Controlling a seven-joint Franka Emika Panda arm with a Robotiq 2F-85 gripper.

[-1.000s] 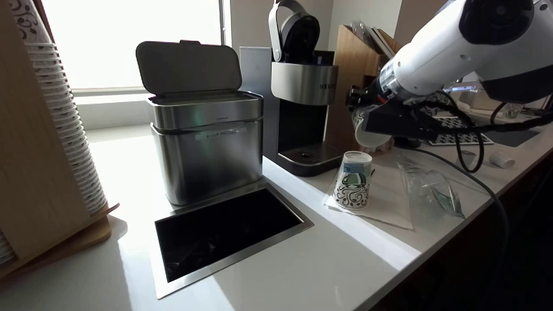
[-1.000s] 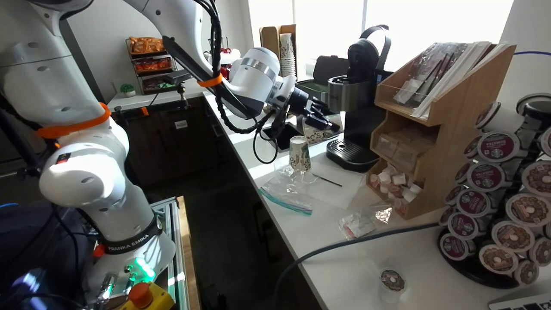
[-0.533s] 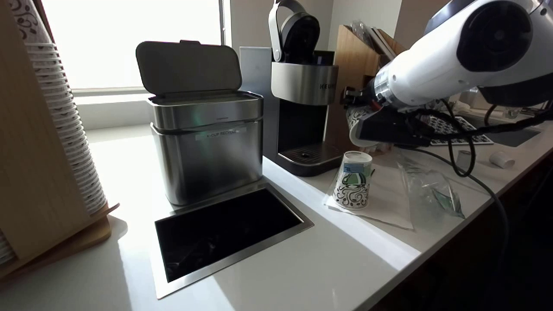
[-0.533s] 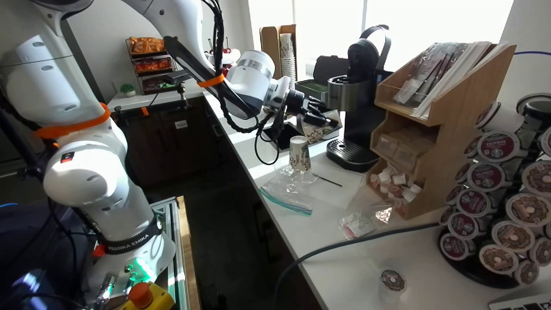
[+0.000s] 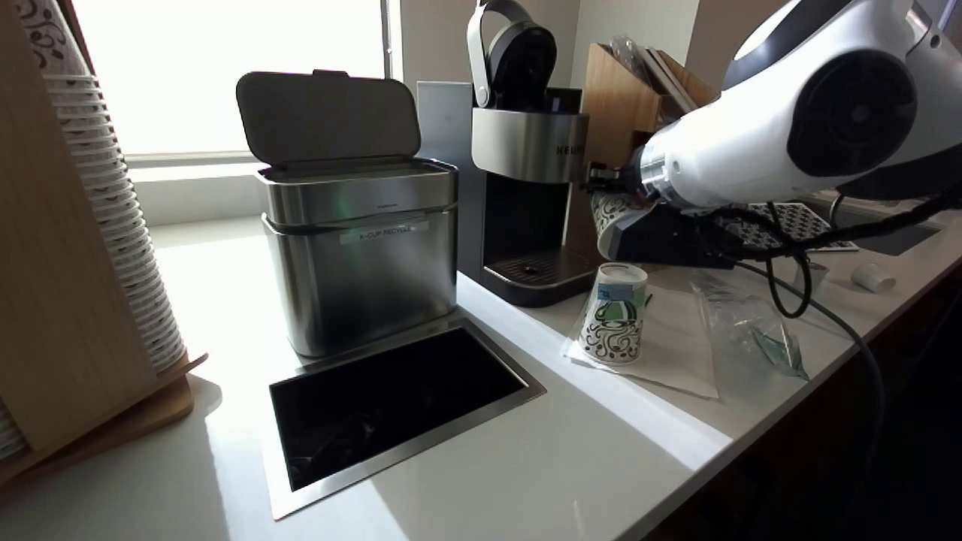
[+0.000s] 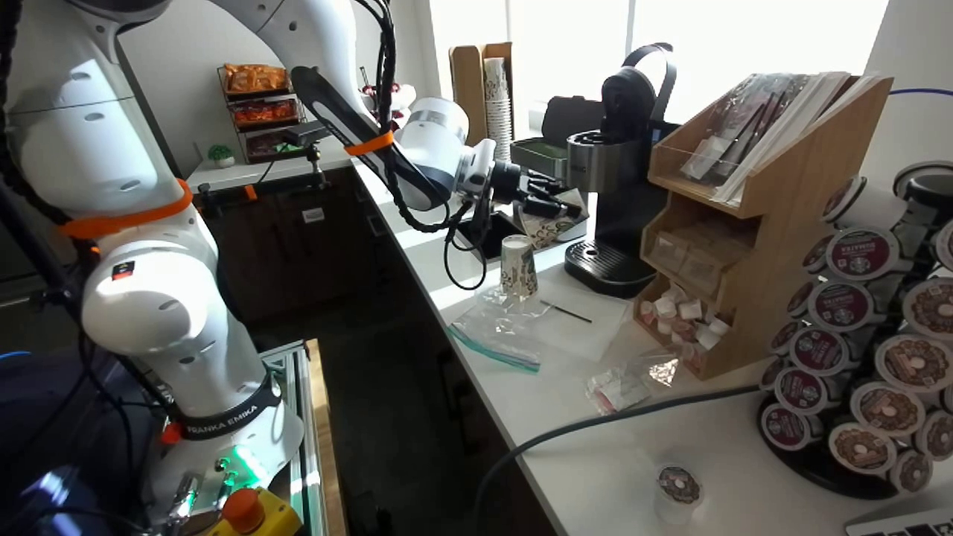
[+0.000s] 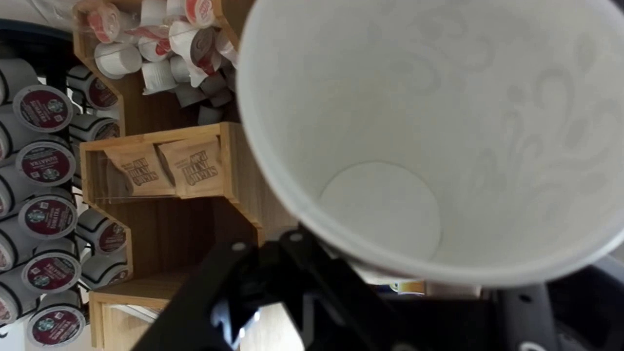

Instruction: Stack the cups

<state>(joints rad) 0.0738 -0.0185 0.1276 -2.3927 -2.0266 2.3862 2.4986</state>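
Observation:
One white paper cup with a dark speckled pattern (image 5: 614,319) stands upside down on a napkin on the counter; it also shows in an exterior view (image 6: 519,268). My gripper (image 6: 563,196) is shut on a second patterned cup (image 6: 547,231) and holds it tilted in the air, mouth down and back towards the wrist. In an exterior view, the gripper (image 5: 601,178) and held cup (image 5: 607,214) are just above the standing cup, apart from it. In the wrist view, the held cup's open mouth (image 7: 414,146) fills the upper right and hides the fingertips.
The coffee maker (image 5: 530,146) and wooden organizer (image 6: 752,216) stand close behind. A steel bin (image 5: 368,255) stands beside a framed counter opening (image 5: 406,409). A plastic bag (image 6: 495,335) and stirrer (image 6: 566,311) lie near the standing cup. A pod rack (image 6: 841,335) is farther right.
The gripper with its held cup has moved slightly left in one exterior view, and barely in the other. The held cup's mouth has turned more out of sight. The standing cup has not moved.

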